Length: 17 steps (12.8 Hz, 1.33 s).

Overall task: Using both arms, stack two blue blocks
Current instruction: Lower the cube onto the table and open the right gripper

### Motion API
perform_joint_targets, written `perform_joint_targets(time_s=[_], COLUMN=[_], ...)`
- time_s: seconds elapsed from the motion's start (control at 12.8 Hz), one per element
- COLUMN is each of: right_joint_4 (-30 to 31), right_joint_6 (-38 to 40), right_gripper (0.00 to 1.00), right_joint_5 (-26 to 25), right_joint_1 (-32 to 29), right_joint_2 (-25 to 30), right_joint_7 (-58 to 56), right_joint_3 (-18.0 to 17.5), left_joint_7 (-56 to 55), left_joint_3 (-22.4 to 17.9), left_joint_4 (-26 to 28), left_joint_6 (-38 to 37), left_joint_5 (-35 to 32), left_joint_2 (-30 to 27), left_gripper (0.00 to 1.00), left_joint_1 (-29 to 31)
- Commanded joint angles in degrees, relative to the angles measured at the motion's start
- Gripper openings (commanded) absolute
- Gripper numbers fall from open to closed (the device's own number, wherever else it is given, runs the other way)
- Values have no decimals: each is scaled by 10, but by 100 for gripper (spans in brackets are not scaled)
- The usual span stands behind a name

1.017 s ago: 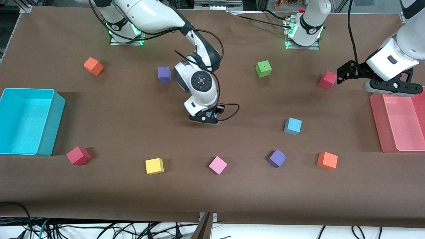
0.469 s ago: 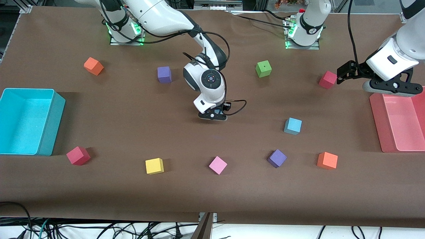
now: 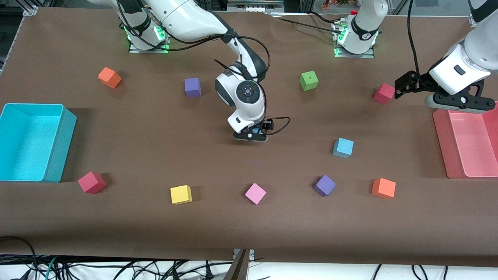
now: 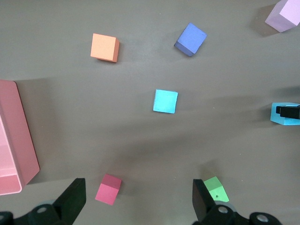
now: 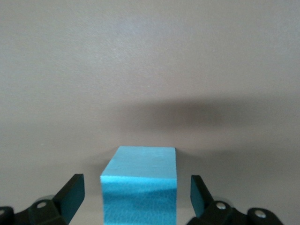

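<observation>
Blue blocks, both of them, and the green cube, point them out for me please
blue block on the table (image 3: 344,147), front view, top face.
blue block between the right gripper's fingers (image 5: 139,187), right wrist view, near face.
green cube (image 3: 309,80), front view, top face.

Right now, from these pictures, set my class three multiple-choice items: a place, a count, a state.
1. Where is the right claw? A over the turquoise bin; B around a sky-blue cube; C over the yellow cube.
2. How many sky-blue cubes show? A three; B one; C two.
3. The left claw is: A open, empty; B shut on a red cube; C shut on a pink cube.
Answers: B, its fingers flank that cube, gaps either side; C, the other sky-blue cube sits on the table nearer the front camera than the green cube; A, its fingers stand wide apart while that arm waits raised.
</observation>
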<state>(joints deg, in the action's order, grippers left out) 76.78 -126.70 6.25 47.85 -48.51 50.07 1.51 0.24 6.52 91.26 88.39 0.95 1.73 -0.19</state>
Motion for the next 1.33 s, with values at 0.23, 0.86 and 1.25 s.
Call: perform_joint_targets(time_s=[0.23, 0.86, 1.25], right_joint_4=[-41, 69, 239], right_joint_6=[132, 240, -2], right_gripper=[100, 100, 100], right_joint_5=[9, 10, 52], right_joint_1=[-34, -144, -144], right_joint_2=[63, 190, 225], right_joint_7=[-131, -481, -566], right_joint_3=[9, 10, 5], left_joint_7=[6, 6, 6], left_joint_3=[1, 1, 1], left_joint_4=[-13, -13, -12], left_joint_6=[-10, -10, -11], left_joint_5=[5, 5, 5], left_joint_2=[4, 4, 4], left_gripper=[100, 100, 100], left_joint_1=[0, 0, 0])
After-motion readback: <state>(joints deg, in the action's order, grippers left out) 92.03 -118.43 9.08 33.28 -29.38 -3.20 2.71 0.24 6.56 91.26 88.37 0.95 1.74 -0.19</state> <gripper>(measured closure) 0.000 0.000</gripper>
